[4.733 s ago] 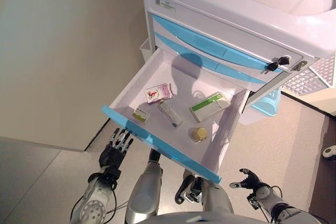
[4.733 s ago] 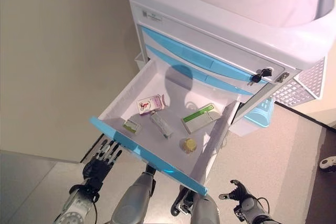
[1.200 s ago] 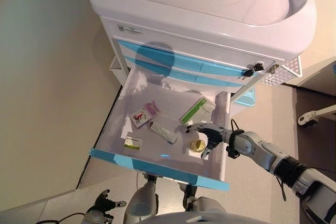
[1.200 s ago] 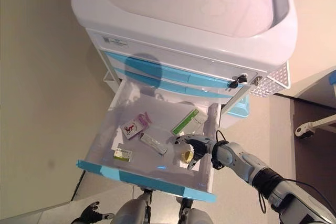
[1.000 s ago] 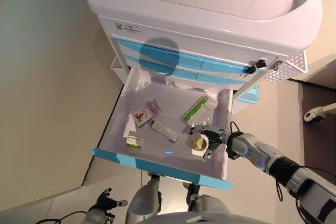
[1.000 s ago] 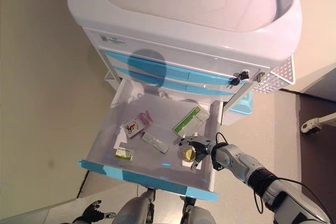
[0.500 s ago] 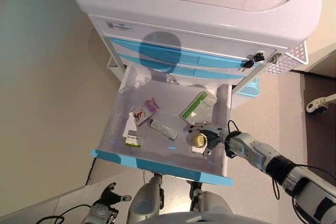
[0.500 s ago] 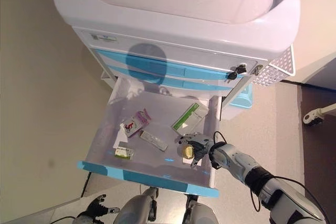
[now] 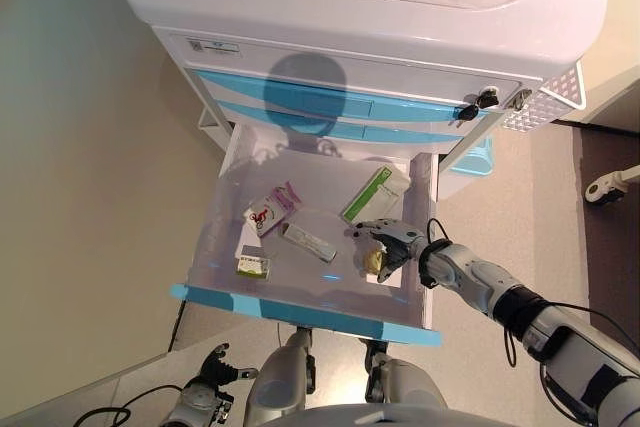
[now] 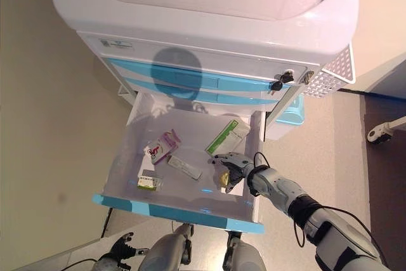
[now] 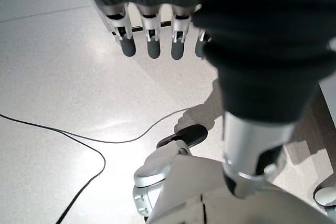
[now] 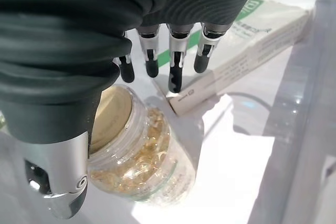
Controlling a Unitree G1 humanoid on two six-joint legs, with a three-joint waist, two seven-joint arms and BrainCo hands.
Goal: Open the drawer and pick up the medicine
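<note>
Right hand (image 9: 385, 242) over half-hidden capsule jar (image 12: 142, 161)

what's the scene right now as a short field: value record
drawer: white drawer with a blue front, pulled open
target: clear glass bottle of yellow capsules, standing in the drawer
right hand: right hand over the bottle, fingers and thumb either side, not yet closed on it
left hand: left hand low near the floor, fingers straight
other contents: green-and-white box, pink packet

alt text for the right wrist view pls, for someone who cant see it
The right hand reaches down over a clear bottle of yellow capsules standing on the white drawer floor, fingers stretched out above it and thumb beside its lid. A white and green medicine box lies just past the fingertips.
</note>
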